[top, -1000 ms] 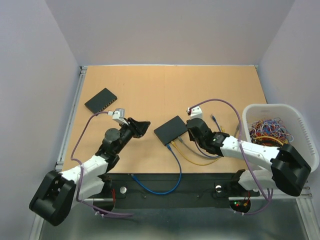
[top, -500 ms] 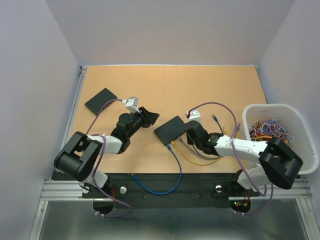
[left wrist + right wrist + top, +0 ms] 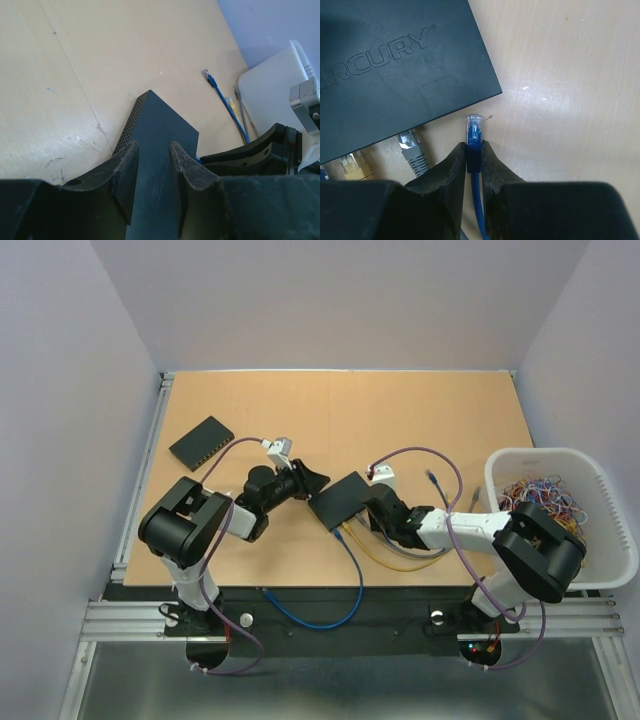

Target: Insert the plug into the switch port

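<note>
The black switch (image 3: 343, 497) lies at the table's middle, with a blue, a yellow and a grey cable plugged into its near side. My right gripper (image 3: 474, 150) is shut on the blue plug (image 3: 474, 131). The plug's clear tip points at the switch (image 3: 395, 65) and stands just off its port side, right of the grey plug (image 3: 410, 142) and near the corner. My left gripper (image 3: 152, 147) is open. Its fingers (image 3: 125, 172) lie over the switch's top (image 3: 160, 125) at the left end, and dark casing shows between them. From above, the left gripper (image 3: 318, 480) meets the switch's left corner.
A second black switch (image 3: 201, 441) lies at the back left. A white basket (image 3: 540, 455) of coloured cables stands at the right edge. Loose cables (image 3: 432, 480) lie between the basket and the right arm. Blue (image 3: 350, 570) and yellow (image 3: 385, 560) cables trail from the switch towards the near edge.
The left arm has swung right and forward until its fingers reached the switch. The right arm has crept left with the blue plug, closer to the switch.
</note>
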Tool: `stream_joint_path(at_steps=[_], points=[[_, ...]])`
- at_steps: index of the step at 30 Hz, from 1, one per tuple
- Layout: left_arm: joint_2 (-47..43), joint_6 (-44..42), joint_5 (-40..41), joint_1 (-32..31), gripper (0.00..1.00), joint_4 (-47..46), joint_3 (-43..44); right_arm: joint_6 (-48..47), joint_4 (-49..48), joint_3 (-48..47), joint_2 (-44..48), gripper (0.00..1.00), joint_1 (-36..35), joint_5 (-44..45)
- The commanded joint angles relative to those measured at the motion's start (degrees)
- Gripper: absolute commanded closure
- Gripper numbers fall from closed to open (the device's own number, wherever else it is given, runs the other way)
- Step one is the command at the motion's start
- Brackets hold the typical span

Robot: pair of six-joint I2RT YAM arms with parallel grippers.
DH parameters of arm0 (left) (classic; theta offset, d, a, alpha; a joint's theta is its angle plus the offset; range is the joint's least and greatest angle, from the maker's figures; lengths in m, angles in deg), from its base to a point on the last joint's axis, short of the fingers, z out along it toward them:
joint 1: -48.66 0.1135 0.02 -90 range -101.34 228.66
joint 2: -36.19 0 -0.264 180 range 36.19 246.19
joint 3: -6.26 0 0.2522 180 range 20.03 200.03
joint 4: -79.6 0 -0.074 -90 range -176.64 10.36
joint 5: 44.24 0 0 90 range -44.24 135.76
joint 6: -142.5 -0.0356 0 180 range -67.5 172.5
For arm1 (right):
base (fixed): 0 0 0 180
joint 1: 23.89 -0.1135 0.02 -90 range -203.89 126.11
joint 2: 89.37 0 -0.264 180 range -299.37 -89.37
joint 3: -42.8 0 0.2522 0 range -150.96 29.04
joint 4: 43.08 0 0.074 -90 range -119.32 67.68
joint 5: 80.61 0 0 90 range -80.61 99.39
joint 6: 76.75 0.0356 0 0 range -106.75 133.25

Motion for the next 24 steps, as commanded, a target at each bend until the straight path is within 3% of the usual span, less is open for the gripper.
stream_joint_path(at_steps=[1, 13, 24], points=[[1.8, -2.0, -2.8, -0.2, 0.59, -4.9, 3.2, 0.6, -4.5, -0.8, -0.1, 1.00, 0.4, 0.1], [8.7, -4.1, -3.4, -2.1, 0.59, -4.8, 8.3, -1.0, -5.2, -2.7, -0.2, 1.00, 0.5, 2.2], [15.6, -7.3, -10.5, -3.4, 0.58, -2.3, 16.3, -2.3, -6.2, -4.2, -0.9, 1.00, 0.4, 1.6]])
